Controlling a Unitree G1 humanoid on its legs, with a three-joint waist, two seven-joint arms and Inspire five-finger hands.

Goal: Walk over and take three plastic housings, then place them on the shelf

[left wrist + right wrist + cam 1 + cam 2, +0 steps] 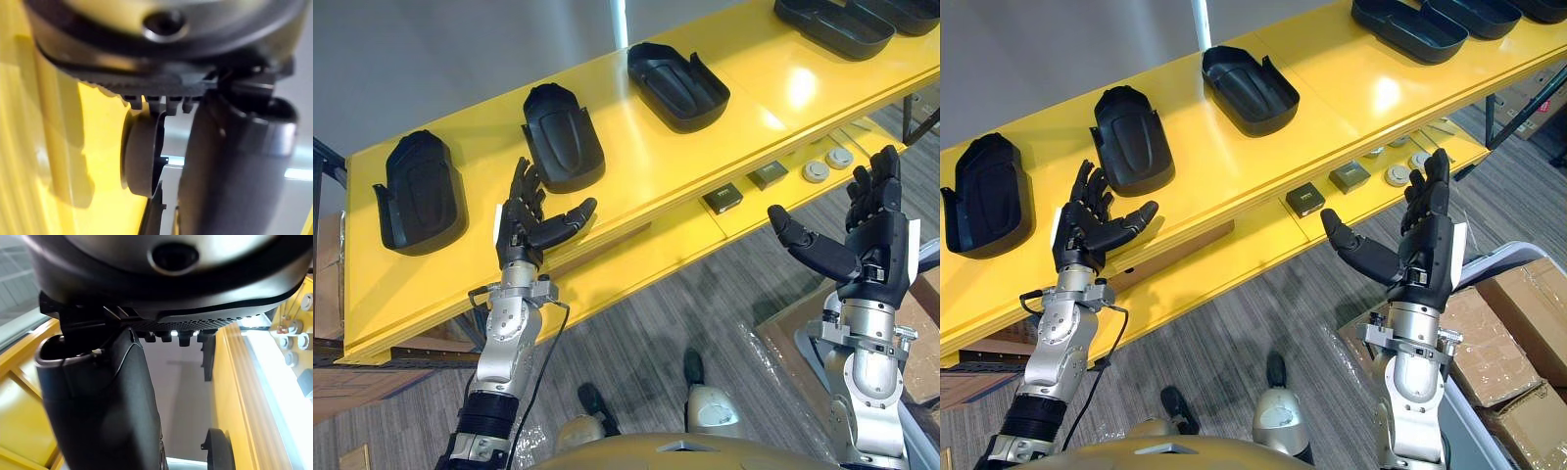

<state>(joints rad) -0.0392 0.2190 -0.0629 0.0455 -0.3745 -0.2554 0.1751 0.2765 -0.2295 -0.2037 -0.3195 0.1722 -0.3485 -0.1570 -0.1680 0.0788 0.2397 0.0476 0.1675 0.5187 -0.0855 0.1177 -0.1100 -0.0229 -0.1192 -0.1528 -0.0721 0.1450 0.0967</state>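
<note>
Though the top board of the yellow shelf (636, 186) lies mostly in plain sight, its right end runs out past the frame, so the three end housings (832, 24) there are cut off and I can't tell if more follow. Three more black plastic shells lie apart along the board: the first housing (419, 191) near the left end, the second housing (563, 135) approx. mid-board, and the third housing (677, 86) further right twd the back edge, hollow side up.

Over the board's front edge, just in front of the second housing & not touching it, the left hand (519, 235) is raised w/ fingers straight and spread, thumb out, nothing held. Off the shelf's front, near its right end, the right hand (881, 245) is up over the floor, likewise spread wide, thumb out, holding nothing.

On the lower level, part-hidden under the top board, sit two small dark boxes (722, 199) and four round grey discs (816, 171); what they are I can't tell.

The right eye view takes in cardboard boxes (1528, 313) on the floor at the robot's right.

The left wrist view has the thumb as a close dark blur; past it a dark rounded shape (142, 156) stands on yellow, prob. a housing edge-on, not sure. The right wrist view looks along the shelf's front edge, w/ a dark rim (217, 450) on it; which housing, can't tell.
</note>
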